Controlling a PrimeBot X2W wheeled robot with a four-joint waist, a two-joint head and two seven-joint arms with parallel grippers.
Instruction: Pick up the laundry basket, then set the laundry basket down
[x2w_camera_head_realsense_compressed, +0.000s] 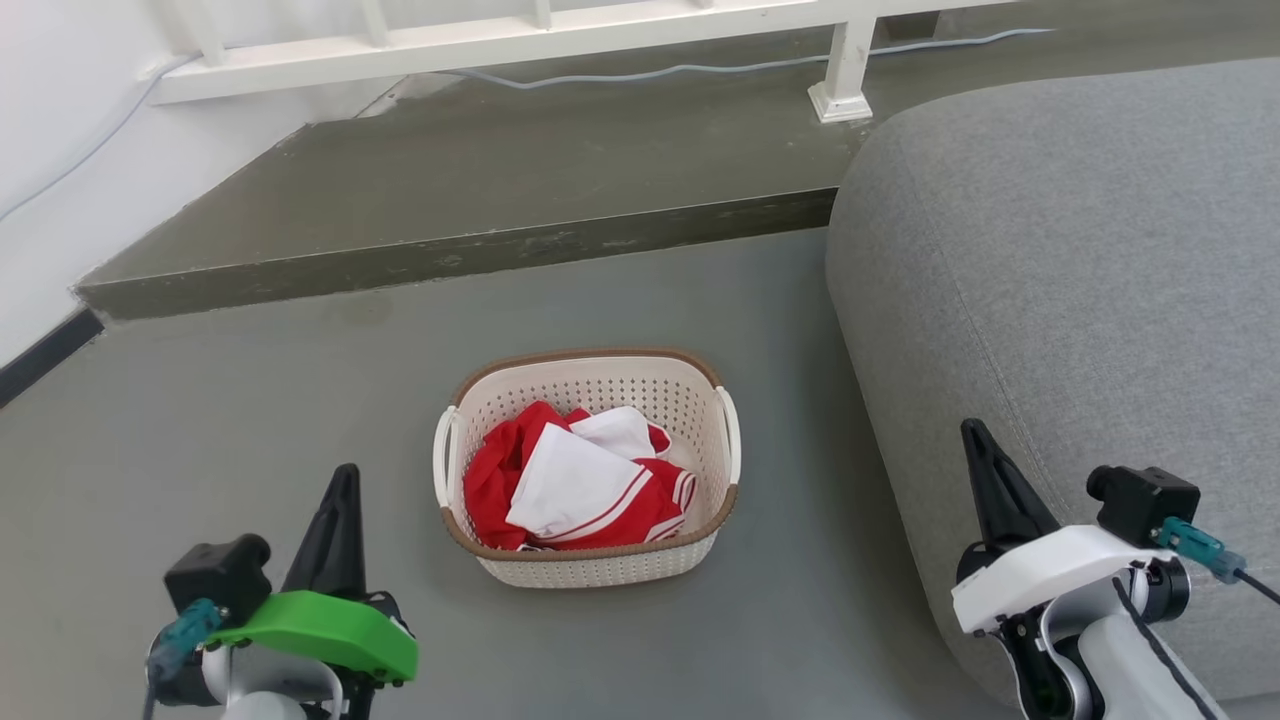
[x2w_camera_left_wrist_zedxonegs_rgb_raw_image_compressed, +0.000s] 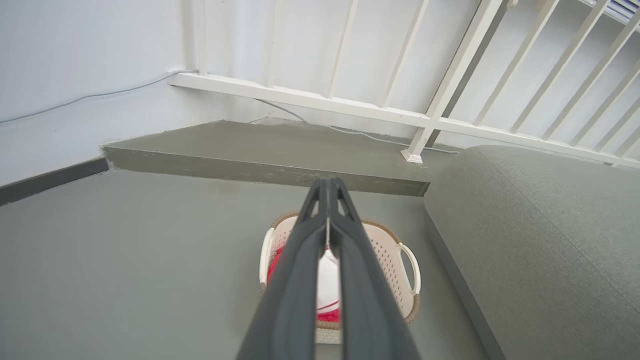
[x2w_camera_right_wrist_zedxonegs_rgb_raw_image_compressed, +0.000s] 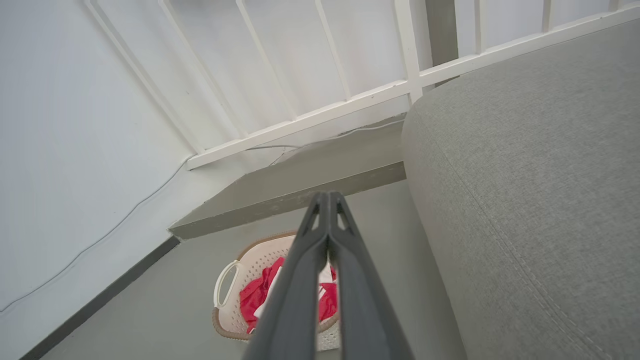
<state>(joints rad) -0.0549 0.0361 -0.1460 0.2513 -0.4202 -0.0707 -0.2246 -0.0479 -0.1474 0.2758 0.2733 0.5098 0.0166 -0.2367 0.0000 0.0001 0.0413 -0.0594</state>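
The laundry basket (x2w_camera_head_realsense_compressed: 590, 560) stands on the grey floor in the middle of the head view, cream and perforated, with a brown rim, two white loop handles and red and white clothes inside. My left gripper (x2w_camera_head_realsense_compressed: 345, 475) is shut and empty, low at the left, short of the basket's left handle. My right gripper (x2w_camera_head_realsense_compressed: 970, 428) is shut and empty at the lower right, in front of the sofa. In the left wrist view the shut fingers (x2w_camera_left_wrist_zedxonegs_rgb_raw_image_compressed: 327, 182) hide the middle of the basket (x2w_camera_left_wrist_zedxonegs_rgb_raw_image_compressed: 387, 250). The right wrist view has the basket (x2w_camera_right_wrist_zedxonegs_rgb_raw_image_compressed: 255, 255) below and left of the fingertips (x2w_camera_right_wrist_zedxonegs_rgb_raw_image_compressed: 327, 195).
A grey sofa (x2w_camera_head_realsense_compressed: 1080, 300) fills the right side, close to the basket. A raised concrete step (x2w_camera_head_realsense_compressed: 450, 255) runs across behind the basket, with a white railing (x2w_camera_head_realsense_compressed: 500, 40) and a cable on it. A white wall (x2w_camera_head_realsense_compressed: 60, 150) stands at the left.
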